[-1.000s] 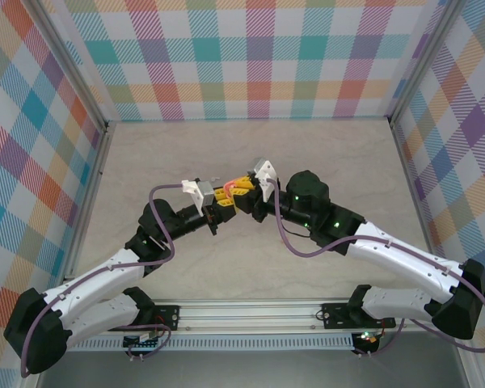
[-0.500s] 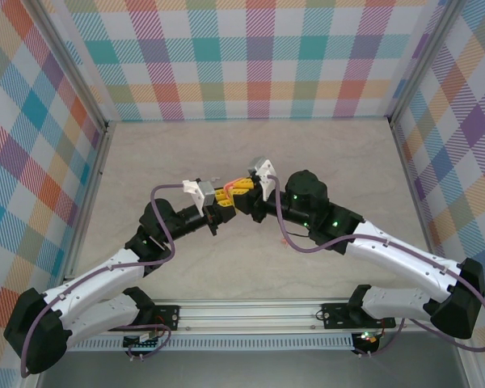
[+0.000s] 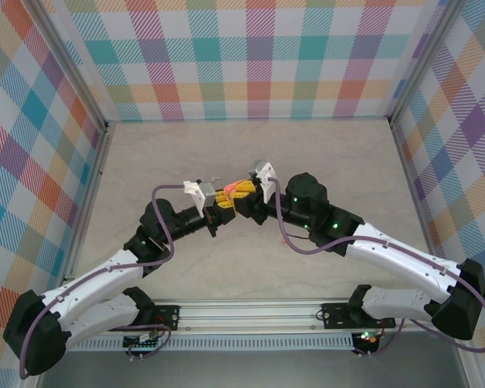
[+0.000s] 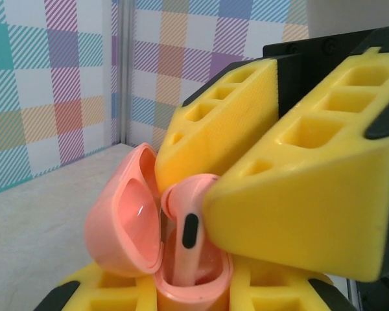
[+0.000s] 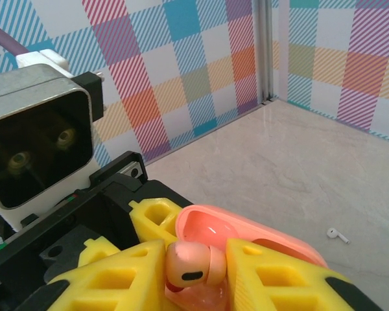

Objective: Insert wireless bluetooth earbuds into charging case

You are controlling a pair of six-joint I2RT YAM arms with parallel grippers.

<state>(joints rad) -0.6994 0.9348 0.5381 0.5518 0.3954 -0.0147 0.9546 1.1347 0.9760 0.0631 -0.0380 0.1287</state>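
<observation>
From above, two arms reach in from the near edge and meet over the middle of the worktop (image 3: pixel 323 153). The left tool (image 3: pixel 224 199) and the right tool (image 3: pixel 242 194) are tip to tip. One coral case (image 3: pixel 229 190) shows between them as a small pink patch. The yellow fingers cover most of it, and nothing as small as an earbud can be made out there.

In the left wrist view, the left tool's two yellow fingers (image 4: pixel 97 295) are cut off by the bottom edge. They are clamped on the base of the case, one on each side. The lid (image 4: pixel 120 223) stands open and leans to the left. One coral earbud (image 4: pixel 189 223) stands upright in the case mouth with its stem down inside and its tip hidden by the rim. The right tool's two fingers (image 4: pixel 298 207) come down from the upper right. The nearer one hides the right side of the earbud's head.

In the right wrist view, the right tool's own two fingers fill the bottom edge, and the head of the coral earbud sits between them. They are part open around it, so the right tool is not clamped on the earbud. The open lid lies just behind to the right, and the case body below is hidden. The left arm's camera housing (image 5: pixel 39 146) sits at the left. One white earbud (image 5: pixel 338 235) lies on the worktop at the right, well apart from the case. That makes two earbuds visible, one coral and one white.
</observation>
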